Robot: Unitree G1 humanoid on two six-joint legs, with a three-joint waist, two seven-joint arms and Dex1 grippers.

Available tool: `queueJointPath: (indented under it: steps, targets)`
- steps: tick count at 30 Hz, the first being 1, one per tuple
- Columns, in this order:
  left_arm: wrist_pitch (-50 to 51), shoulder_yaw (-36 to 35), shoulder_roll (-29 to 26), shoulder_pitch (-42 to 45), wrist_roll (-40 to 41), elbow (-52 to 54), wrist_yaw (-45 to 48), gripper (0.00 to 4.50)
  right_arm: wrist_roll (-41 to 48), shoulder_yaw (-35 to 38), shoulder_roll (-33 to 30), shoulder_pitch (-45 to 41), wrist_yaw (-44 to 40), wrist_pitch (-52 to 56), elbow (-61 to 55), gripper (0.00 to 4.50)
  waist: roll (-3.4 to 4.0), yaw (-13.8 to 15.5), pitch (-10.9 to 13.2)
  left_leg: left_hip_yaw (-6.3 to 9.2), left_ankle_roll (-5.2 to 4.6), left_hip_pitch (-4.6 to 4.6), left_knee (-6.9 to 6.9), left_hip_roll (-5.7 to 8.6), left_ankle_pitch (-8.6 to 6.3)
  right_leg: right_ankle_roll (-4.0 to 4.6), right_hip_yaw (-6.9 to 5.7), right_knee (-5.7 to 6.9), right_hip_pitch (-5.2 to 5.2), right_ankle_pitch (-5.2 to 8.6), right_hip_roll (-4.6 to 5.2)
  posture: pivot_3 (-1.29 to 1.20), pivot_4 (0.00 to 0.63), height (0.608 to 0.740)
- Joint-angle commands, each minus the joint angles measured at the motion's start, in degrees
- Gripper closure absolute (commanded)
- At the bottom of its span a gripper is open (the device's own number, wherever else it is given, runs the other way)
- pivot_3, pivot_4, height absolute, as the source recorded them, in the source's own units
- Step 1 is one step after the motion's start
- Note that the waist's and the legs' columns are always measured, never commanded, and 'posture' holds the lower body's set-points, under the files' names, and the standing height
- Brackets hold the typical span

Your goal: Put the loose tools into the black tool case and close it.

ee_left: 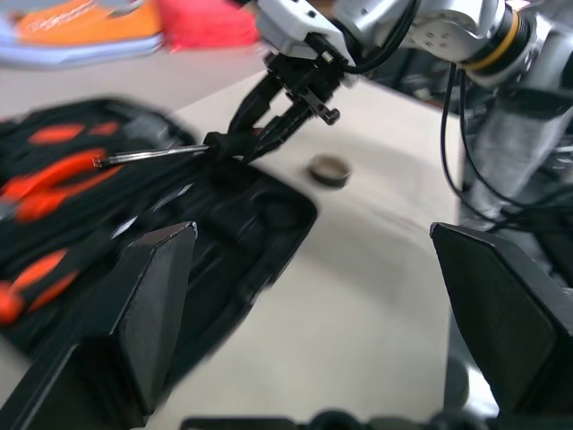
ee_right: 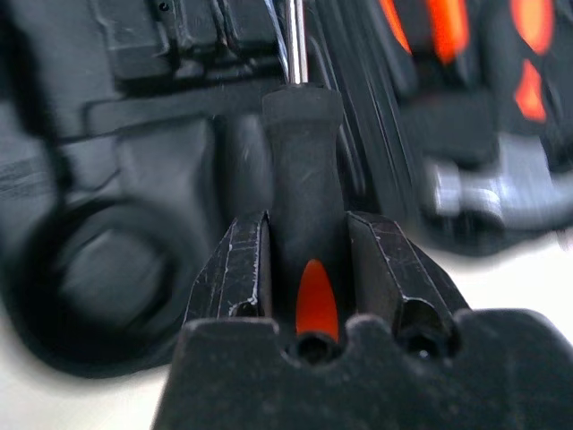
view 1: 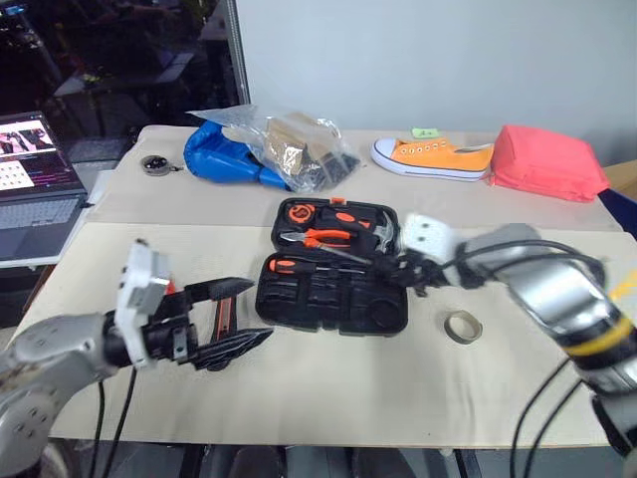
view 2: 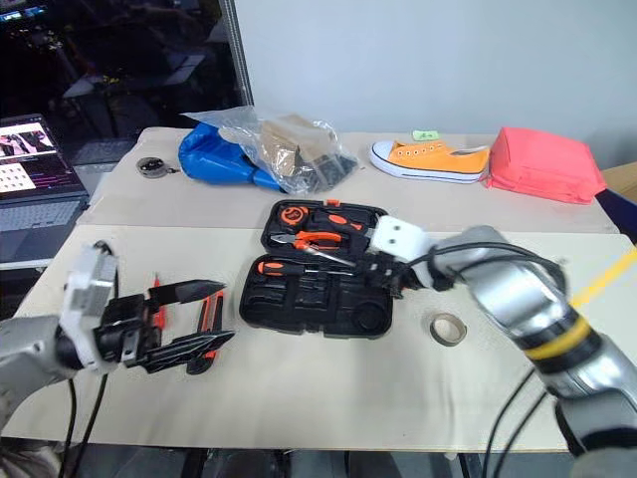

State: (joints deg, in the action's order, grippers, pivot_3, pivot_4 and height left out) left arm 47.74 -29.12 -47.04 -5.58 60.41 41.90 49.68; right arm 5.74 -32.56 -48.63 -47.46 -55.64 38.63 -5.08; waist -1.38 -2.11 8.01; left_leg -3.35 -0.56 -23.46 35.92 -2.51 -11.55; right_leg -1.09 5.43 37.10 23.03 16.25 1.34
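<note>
The black tool case (view 1: 383, 319) lies open in the middle of the table, with one orange-and-black screwdriver (view 1: 297, 265) lying in it. My right gripper (view 1: 408, 271) is shut on the black-and-orange handle of a second screwdriver (ee_right: 304, 179). It holds that screwdriver low over the case's right side, with the shaft (ee_left: 152, 157) pointing across the case. My left gripper (view 1: 261, 311) stands open just left of the case with nothing between its fingers. Behind it on the table lie the utility knife (view 2: 207, 317) and the slim tester screwdriver (view 2: 156, 297). The tan tape roll (view 1: 462, 326) lies right of the case.
Orange-handled pliers (view 1: 328, 237) and a hammer (view 1: 373, 231) sit in the case's far half. At the back are a blue boxing glove, a clear plastic bag (view 1: 299, 144), an orange shoe (view 1: 433, 157) and a red pouch (view 1: 547, 164). A laptop (view 1: 35, 189) stands left.
</note>
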Motion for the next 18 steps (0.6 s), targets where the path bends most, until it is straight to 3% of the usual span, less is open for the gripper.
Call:
queueJointPath:
  steps: [1,7,18]
  targets:
    - [-1.27,-4.44,-0.88,-2.86,2.32,3.86,-1.79,0.00,-4.17,-1.95,2.08,-3.78,-5.68,-6.87,5.53,3.57,0.02,0.17,-0.01,0.04,0.00,-0.14,-0.01,0.03,0.00,-0.01,-0.04,0.00,0.11,0.01,0.04,0.00,0.150,0.740]
    - [-2.48,-7.58,-0.82,-7.75,3.06,6.47,-3.78,0.00,-6.01,-2.33,5.74,-5.11,-12.37,-8.98,9.45,3.57,0.03,0.27,-0.01,0.03,0.04,-0.14,-0.04,-0.02,-0.03,0.03,-0.04,0.01,0.14,0.00,0.08,0.00,0.150,0.740]
    - [-4.50,-6.06,-2.21,-8.13,2.86,6.25,-5.06,0.00,-10.59,-2.48,11.42,-5.02,-14.48,-9.34,19.03,3.57,0.05,-0.50,-0.03,-0.03,0.07,0.54,-0.01,-0.24,0.00,0.36,-0.10,0.11,-0.35,-0.19,-0.22,0.00,0.150,0.740]
